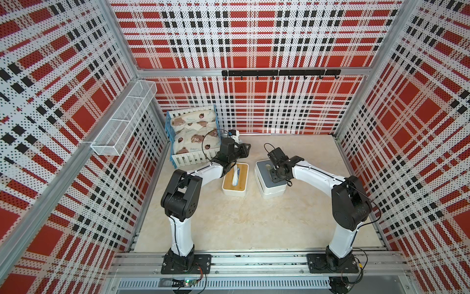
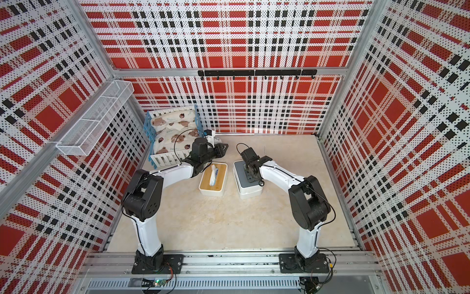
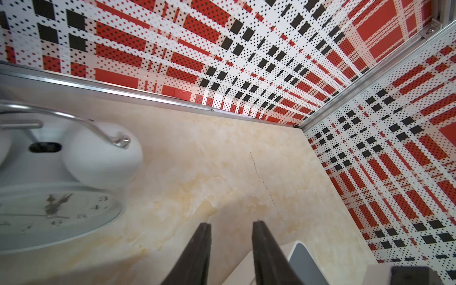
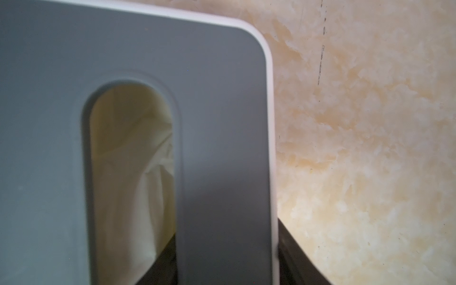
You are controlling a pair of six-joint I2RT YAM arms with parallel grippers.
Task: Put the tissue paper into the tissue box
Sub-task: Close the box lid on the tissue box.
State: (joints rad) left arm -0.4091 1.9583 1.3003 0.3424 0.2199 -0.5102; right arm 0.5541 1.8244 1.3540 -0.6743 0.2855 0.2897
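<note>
A white tissue box with a wooden lid (image 1: pixel 230 187) (image 2: pixel 207 188) stands mid-table, and tissue paper (image 1: pixel 235 177) (image 2: pixel 213 175) sticks up through its slot. My left gripper (image 1: pixel 247 149) (image 2: pixel 223 147) (image 3: pixel 232 223) hovers behind that box, open with nothing between its fingers. To the right stands a second white box with a grey lid (image 1: pixel 263 168) (image 2: pixel 240 168) (image 4: pixel 209 98). White tissue (image 4: pixel 130 172) shows inside its slot. My right gripper (image 1: pixel 276 175) (image 2: pixel 250 175) (image 4: pixel 227 246) is shut on this lid, one finger in the slot and the other outside the rim.
A white alarm clock (image 3: pixel 56 214) lies on the table close behind the left gripper. A blue-and-white basket holding a bear-print pillow (image 1: pixel 193 132) sits at the back left. On the walls hang a wire shelf (image 1: pixel 124 119) and a black hook rail (image 1: pixel 279 73).
</note>
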